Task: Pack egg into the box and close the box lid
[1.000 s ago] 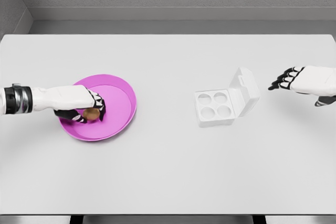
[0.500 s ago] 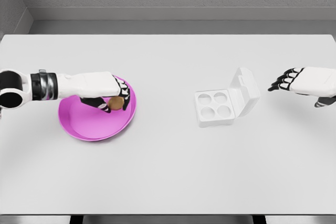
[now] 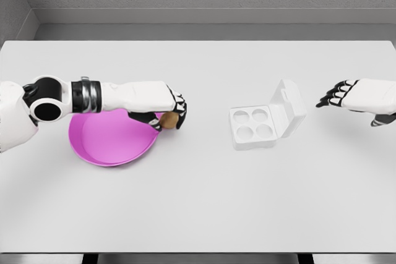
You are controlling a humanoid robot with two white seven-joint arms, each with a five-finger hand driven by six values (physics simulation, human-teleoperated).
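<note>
Egg (image 3: 168, 121) carried off plate (image 3: 105, 146), half-hidden by left robot hand (image 3: 166, 110)

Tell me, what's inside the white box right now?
Nothing yet. The white box shows four empty round cups, lid up. The egg is in the left hand, near the pink plate.

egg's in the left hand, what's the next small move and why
Probably carry the egg on to the right toward the box. The left hand grips it just past the pink plate's right rim, short of the box. The lid stands open and all four cups look empty, so any cup would do. The right hand hovers beyond the box, holding nothing.
</note>
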